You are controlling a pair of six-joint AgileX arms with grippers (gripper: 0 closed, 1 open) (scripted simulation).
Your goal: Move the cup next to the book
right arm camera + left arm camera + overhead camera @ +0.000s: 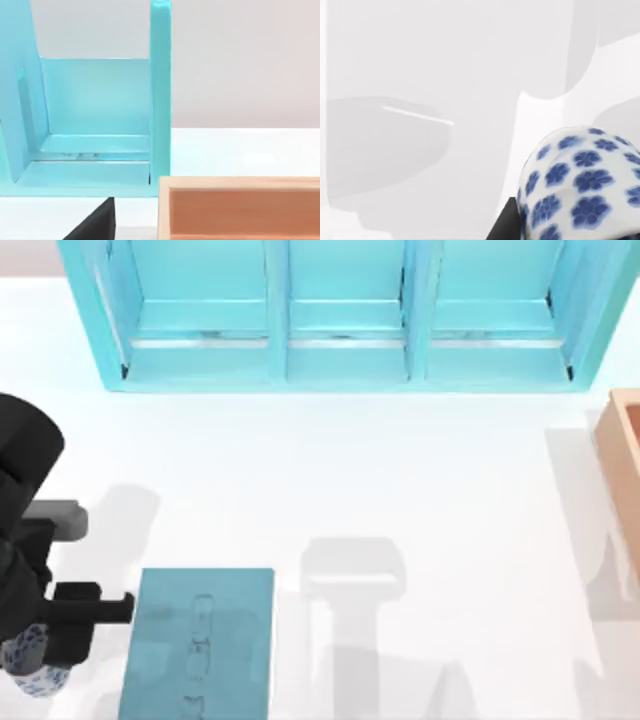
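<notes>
The cup (25, 655), white with blue flowers, is at the table's front left corner, partly hidden under my left arm. My left gripper (55, 645) is shut on it. In the left wrist view the cup (580, 185) is very close, with a black finger (505, 227) against its side. The teal book (200, 640) lies flat just to the right of the cup, with a narrow gap between them. In the right wrist view one black finger (95, 225) of my right gripper shows at the frame's edge.
A big light-blue shelf unit (340, 320) spans the back of the table; the right wrist view faces its end compartment (95, 115). A wooden box (622, 460) sits at the right edge, close in front of my right wrist camera (240, 205). White tabletop stretches across the middle.
</notes>
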